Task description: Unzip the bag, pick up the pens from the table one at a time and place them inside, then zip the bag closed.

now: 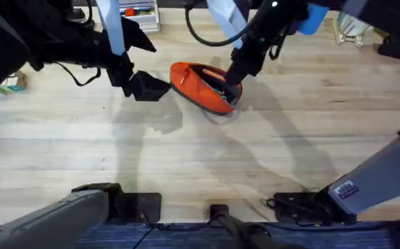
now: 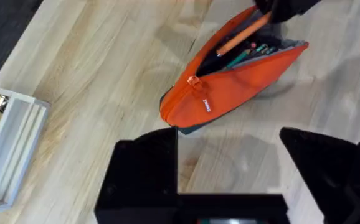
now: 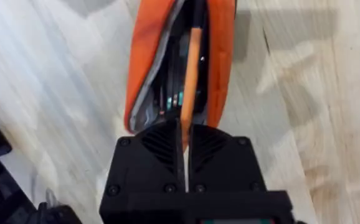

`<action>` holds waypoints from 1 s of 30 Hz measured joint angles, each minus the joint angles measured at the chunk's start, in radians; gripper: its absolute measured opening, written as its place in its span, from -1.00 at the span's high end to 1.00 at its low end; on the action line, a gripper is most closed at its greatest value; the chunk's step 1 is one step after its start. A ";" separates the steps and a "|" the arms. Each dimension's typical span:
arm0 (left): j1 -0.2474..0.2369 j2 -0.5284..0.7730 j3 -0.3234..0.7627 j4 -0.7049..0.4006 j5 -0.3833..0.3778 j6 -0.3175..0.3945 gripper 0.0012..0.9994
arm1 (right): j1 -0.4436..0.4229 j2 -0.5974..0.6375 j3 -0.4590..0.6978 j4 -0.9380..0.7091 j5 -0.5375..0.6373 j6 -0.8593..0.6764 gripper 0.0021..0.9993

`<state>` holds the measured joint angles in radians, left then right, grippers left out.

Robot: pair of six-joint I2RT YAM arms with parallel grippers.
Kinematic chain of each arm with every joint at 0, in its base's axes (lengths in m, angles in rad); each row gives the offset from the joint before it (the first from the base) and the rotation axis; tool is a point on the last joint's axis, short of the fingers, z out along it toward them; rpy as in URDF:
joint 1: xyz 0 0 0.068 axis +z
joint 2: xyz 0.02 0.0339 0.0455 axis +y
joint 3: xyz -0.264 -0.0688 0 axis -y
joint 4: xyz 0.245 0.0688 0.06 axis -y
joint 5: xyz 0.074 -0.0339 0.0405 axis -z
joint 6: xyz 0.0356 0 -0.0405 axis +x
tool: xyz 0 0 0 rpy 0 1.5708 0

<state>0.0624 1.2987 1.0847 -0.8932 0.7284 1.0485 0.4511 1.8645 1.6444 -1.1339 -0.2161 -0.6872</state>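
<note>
Pinched nearly together, the right gripper point(image 3: 185, 134) clamps an orange pen point(image 3: 191, 81) over the open bag point(image 1: 203, 86); the left gripper point(image 2: 230, 168) stands with its jaws spread wide and holding nothing.

That bag lies just above the middle of the overhead view, a little left of centre, on the wooden table point(image 1: 186, 159), its zipper undone and its mouth gaping. From where I stand, the orange pen slants down into the opening, and other pens point(image 2: 248, 53) already lie inside, green and dark ones among them. The left gripper sits just beside the bag's closed end, apart from it. A white tray point(image 2: 9, 152) rests at the lower left of the left wrist view.
</note>
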 joint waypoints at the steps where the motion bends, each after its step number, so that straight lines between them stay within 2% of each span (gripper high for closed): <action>1: 0.000 0.000 0.000 0.000 0.000 0.000 -0.99 | 0.001 0.012 0.000 0.008 -0.001 0.000 0.94; 8: 0.000 0.000 0.000 0.000 0.000 0.000 -0.99 | 0.019 0.105 -0.002 0.085 -0.010 0.000 0.94; 15: 0.000 0.000 0.000 0.000 0.000 0.000 -0.99 | 0.026 0.117 -0.003 0.089 -0.010 0.000 0.94; 16: 0.000 0.000 0.000 0.000 0.000 0.000 -0.99 | 0.026 0.117 -0.003 0.089 -0.010 0.004 0.89; 22: 0.000 0.000 0.000 0.000 0.000 0.000 -0.99 | 0.027 0.117 -0.003 0.075 -0.015 0.007 -0.83; 23: 0.000 0.000 0.000 0.000 0.000 0.000 -0.99 | 0.027 0.117 -0.003 0.072 -0.016 0.007 -0.95; 24: 0.000 0.000 0.000 0.000 0.000 0.000 -0.99 | 0.027 0.117 -0.003 0.069 -0.017 0.007 -0.98; 30: 0.000 0.000 0.000 0.011 0.000 0.000 -0.99 | 0.029 0.117 0.002 0.048 -0.017 0.008 -0.99</action>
<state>0.0624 1.2987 1.0847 -0.8826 0.7280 1.0485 0.4797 1.9812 1.6462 -1.0862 -0.2333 -0.6788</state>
